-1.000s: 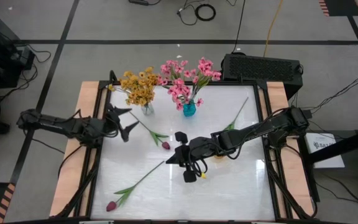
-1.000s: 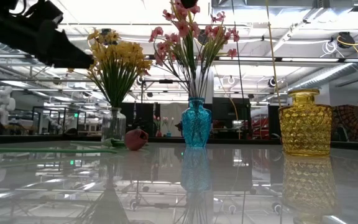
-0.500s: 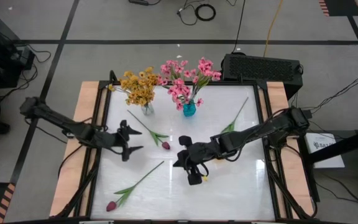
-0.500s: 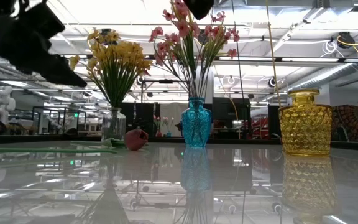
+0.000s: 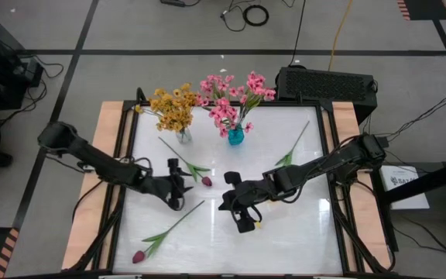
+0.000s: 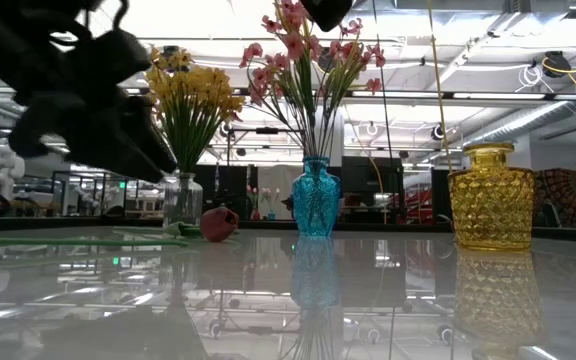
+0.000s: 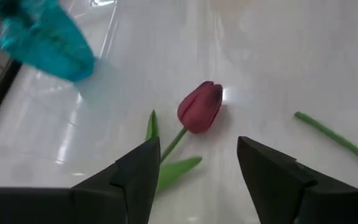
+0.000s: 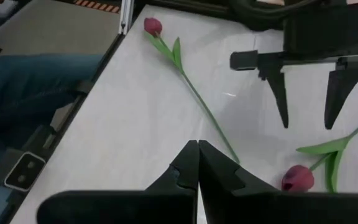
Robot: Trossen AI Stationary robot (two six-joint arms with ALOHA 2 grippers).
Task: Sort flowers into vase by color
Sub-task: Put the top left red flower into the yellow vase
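White glossy table (image 5: 300,232) with wooden side edges. Left gripper (image 5: 178,184), fingers (image 7: 135,174) spread, hangs above the stem of a magenta tulip (image 5: 206,181) near the table's centre. Right gripper (image 5: 242,221), fingers pressed together, hovers mid-table. A second tulip (image 5: 138,256) lies at the near edge; the near right area stays bare.

No text, label, brand or number can be read in any view, except letters beginning "SA" on the white box at the right
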